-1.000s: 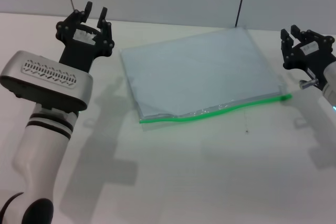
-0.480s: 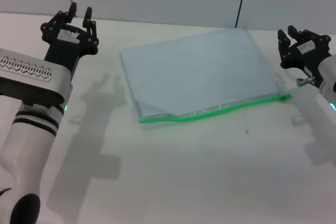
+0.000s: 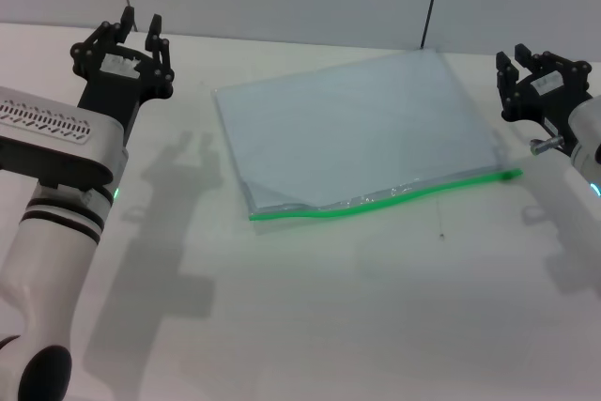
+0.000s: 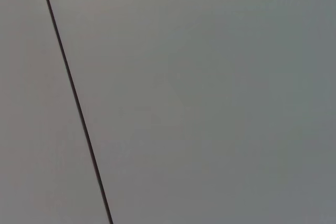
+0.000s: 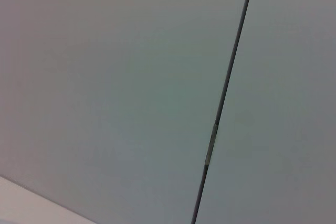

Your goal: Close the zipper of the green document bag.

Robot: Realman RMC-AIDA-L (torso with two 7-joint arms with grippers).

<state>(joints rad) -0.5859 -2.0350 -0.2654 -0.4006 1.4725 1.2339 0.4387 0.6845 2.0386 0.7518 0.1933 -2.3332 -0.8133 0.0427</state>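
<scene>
The green document bag [image 3: 352, 129] lies flat in the middle of the white worktop [image 3: 329, 307], between my two arms. Its zipper [image 3: 376, 202] runs along the long edge nearest to me, so I can reach it from both sides. The green strip is wavy and the bag mouth gapes a little at the left end, so I judge the zipper is not closed yet. The slider seems to sit at the right end, though I cannot be sure.

My left gripper [image 3: 123, 45] hangs over the worktop, well apart from the bag, with its fingers spread and empty. My right gripper [image 3: 543, 81] hangs near the right end of the zipper, only slightly open and holding nothing. Both wrist views show only a grey wall.
</scene>
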